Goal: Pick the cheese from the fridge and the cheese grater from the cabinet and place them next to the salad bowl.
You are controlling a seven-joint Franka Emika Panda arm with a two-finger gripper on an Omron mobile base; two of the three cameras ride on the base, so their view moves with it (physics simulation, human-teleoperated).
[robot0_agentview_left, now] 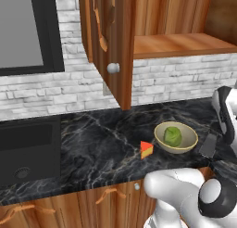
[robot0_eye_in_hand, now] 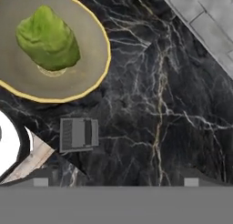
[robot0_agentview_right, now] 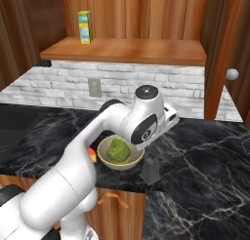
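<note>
Fig. — near to far. Gripper (robot0_eye_in_hand: 116,182) at the near edge of the hand view, jaws wide apart w/ nothing between them, over bare black-marble bench (robot0_eye_in_hand: 182,127).

Cheese grater (robot0_eye_in_hand: 78,134) stands upright on the bench just beside the salad bowl (robot0_eye_in_hand: 86,89), apart from it; seen from above as a small grey rectangle w/ a darker handle bar across the top; side-on in the right base view it reads as a tapered metal box. Judged stiff, light, smooth-sided and so prob. slippery; taper means a grip low on the walls may slide upward; the top handle looks the safer hold, jaws across its narrow width.

Bowl: round, shallow, beige w/ yellow rim; rigid by look; green lettuce (robot0_eye_in_hand: 48,36) inside, lumpy, soft.

Cheese (robot0_agentview_left: 146,149) on the bench at the bowl's other side, near it, not touching so far as can be told; small orange-yellow wedge w/ red rind face; judged firm but dentable, light; flat sides would suit a light pinch.

Behind: white brick wall (robot0_agentview_left: 185,74); cabinet (robot0_agentview_left: 115,46) of brown wood, panelled door swung open, round pale knob (robot0_agentview_left: 113,67), wood shelf; small yellow-green carton (robot0_agentview_right: 85,27) on the shelf in the right base view.

Judgement: both items look placed by the bowl.
</note>
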